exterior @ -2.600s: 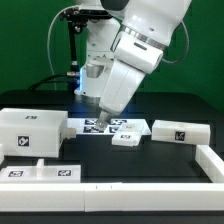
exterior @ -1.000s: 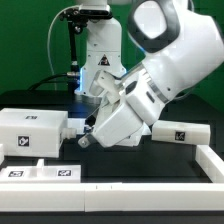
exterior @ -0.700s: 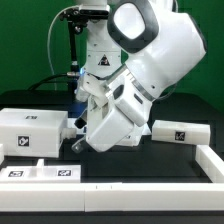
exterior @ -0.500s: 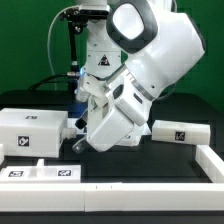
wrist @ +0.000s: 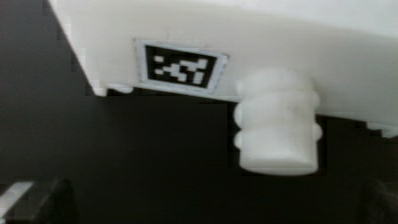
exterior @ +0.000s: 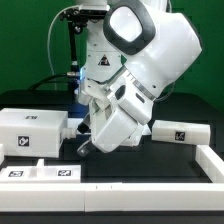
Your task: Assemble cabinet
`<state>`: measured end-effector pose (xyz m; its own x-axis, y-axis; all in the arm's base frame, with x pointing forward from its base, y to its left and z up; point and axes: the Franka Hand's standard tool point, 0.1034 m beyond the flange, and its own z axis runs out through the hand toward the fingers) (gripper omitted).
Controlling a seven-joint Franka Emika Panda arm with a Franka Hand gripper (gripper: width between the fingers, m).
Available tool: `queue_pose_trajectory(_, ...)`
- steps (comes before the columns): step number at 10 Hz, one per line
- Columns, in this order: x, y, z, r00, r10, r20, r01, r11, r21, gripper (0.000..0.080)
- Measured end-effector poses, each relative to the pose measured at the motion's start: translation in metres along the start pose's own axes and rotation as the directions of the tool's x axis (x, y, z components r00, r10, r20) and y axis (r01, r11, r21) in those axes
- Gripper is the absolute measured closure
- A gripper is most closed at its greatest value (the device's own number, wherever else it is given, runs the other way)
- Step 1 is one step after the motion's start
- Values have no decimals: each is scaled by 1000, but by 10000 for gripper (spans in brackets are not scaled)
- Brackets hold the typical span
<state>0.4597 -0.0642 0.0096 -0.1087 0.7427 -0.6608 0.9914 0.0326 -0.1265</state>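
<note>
Finds the gripper (exterior: pixel 81 148) low over the black counter (exterior: pixel 150 165), tilted hard toward the exterior view's left, just beside the right end of the cabinet box (exterior: pixel 30 128). Grips nothing: jaws spread to their widest. Cannot tell from the exterior view whether a fingertip touches the box. Places that box on the exterior view's left, resting on the counter, tag on its top face. Puts a flat cabinet panel (exterior: pixel 40 172) with two tags nearer the camera, in front of the box, and a long cabinet block (exterior: pixel 180 132) well apart on the exterior view's right, beyond the arm. Fills most of the wrist view with the white box, a square tag (wrist: pixel 182 67) on it and a ribbed white peg (wrist: pixel 276 125) just beside the tag, standing out from the wall; shows both dark fingers (wrist: pixel 32 200) at the lower corners, apart from the peg.
</note>
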Motion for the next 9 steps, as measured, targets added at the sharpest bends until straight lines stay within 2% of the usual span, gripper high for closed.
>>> queue_pose_trajectory(4, 0, 0, 0, 1000, 15, -1, -15, 1000, 0, 4)
queue_pose_trajectory(9, 1, -1, -4, 980, 199, -22, -199, 980, -8, 4)
